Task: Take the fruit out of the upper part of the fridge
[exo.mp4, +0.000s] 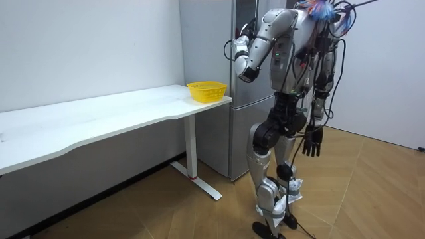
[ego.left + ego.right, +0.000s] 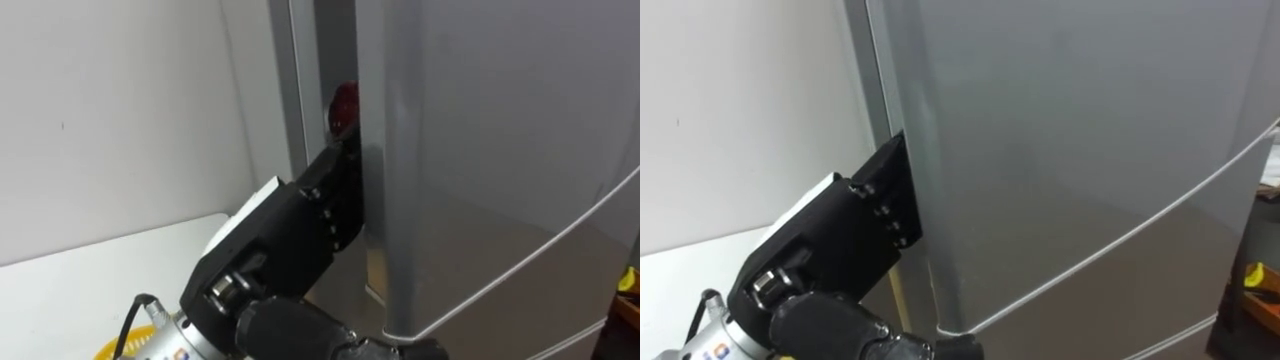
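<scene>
The tall grey fridge stands right in front of me, its upper door ajar by a narrow gap along its left edge. Inside that gap shows a red object, partly hidden by the door edge. My left hand is raised with its dark back toward me, and its fingers reach into the gap just below the red object, where the door hides them. In the room view I stand upright at the fridge with the left hand up at the door edge. My right hand hangs by my thigh, fingers relaxed.
A long white table stands against the wall to my left, its end close to the fridge, with a yellow basket on that end. The table top lies below my left arm. Wooden floor lies behind me.
</scene>
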Controlling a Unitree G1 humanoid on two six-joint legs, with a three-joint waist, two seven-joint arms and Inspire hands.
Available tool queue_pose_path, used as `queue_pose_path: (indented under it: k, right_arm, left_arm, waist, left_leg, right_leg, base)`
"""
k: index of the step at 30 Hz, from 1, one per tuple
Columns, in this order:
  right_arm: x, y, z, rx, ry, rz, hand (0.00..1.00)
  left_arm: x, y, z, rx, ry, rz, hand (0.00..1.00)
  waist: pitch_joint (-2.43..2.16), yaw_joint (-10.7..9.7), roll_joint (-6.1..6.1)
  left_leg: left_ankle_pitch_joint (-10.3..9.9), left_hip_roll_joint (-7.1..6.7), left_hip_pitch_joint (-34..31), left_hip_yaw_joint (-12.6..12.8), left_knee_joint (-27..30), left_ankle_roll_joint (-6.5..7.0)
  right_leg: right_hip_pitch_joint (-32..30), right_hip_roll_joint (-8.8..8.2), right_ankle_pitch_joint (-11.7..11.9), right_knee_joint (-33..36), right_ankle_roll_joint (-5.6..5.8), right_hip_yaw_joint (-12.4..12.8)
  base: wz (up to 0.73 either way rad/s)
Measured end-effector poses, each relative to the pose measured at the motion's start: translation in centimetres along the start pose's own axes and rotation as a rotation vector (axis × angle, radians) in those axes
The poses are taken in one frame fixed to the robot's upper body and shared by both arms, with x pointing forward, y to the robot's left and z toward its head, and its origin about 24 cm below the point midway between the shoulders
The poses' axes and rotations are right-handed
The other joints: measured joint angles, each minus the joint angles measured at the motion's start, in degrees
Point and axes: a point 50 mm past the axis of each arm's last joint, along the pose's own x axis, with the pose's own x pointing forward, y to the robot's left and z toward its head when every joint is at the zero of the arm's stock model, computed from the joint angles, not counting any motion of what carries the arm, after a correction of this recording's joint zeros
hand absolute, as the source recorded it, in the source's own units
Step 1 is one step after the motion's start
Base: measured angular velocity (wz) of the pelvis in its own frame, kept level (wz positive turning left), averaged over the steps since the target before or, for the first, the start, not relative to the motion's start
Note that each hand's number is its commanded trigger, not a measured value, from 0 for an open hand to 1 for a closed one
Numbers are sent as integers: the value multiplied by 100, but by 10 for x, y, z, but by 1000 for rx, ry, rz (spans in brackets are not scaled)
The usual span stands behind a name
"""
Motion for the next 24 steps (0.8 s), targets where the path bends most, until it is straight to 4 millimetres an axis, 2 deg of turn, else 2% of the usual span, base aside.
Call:
queue_pose_path:
  k: [5,11,16,24]
  right_arm:
    - [0,0,0,18,-4,-11,0]
    - [0,0,0,54,-9,-3,0]
    - [0,-1,0,101,-15,3,0]
    - [0,-2,-1,131,-5,4,0]
  left_arm:
    - [3,-3,-1,-30,-12,-1,0]
    - [7,-5,-3,-42,-10,-9,0]
    - [8,-7,-4,-44,-7,-20,0]
    - [10,-10,-5,-51,-7,-43,0]
  waist:
    - [-14,-68,27]
    - [17,-190,43]
    - [28,-248,40]
    - [25,-464,29]
  left_leg:
    - [4,-3,-51,81,2,47]
    - [-31,-17,-54,135,3,123]
    - [-44,-21,-50,259,6,165]
    - [-41,-21,-53,280,14,207]
  right_leg:
    - [-51,-5,66,2,32,78]
    - [-50,5,123,2,88,106]
    - [-61,26,174,-8,120,384]
    - [-54,23,274,-73,150,384]
  base:
    - [-5]
    - [0]
    - [-9]
    - [0]
